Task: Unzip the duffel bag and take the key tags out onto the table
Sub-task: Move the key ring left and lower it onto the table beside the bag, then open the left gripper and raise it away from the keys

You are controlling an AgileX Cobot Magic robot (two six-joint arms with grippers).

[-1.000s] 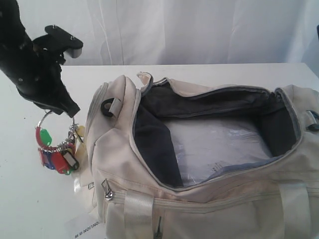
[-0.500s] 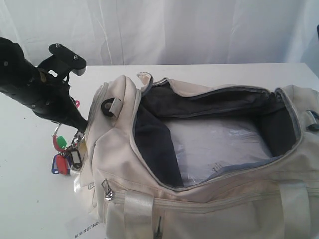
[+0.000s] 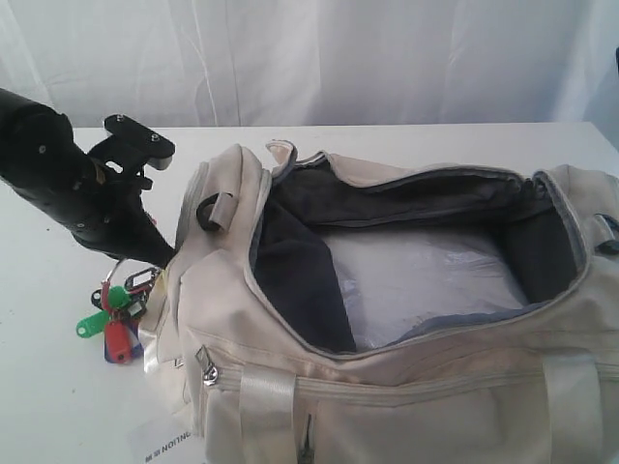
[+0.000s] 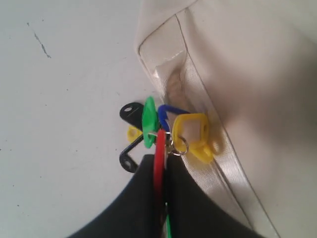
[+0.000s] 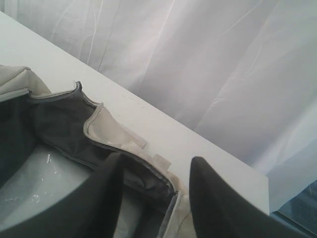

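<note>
The cream duffel bag lies unzipped on the white table, its dark lining showing. My left gripper is low beside the bag's left end, shut on the key tags. Their red, green and blue tags hang down to the tabletop. In the left wrist view a red tag is pinched between the fingers of the left gripper, and the key tags fan out against the bag. My right gripper hovers open over the bag's zipper edge, holding nothing.
Clear plastic packing lines the bag's inside. A paper label lies on the table by the bag's front left corner. A white curtain hangs behind the table's far edge.
My left gripper has come down and tipped closer to the bag's end. The key tags, hanging in the air before, have dropped lower and now spread at the tabletop.
</note>
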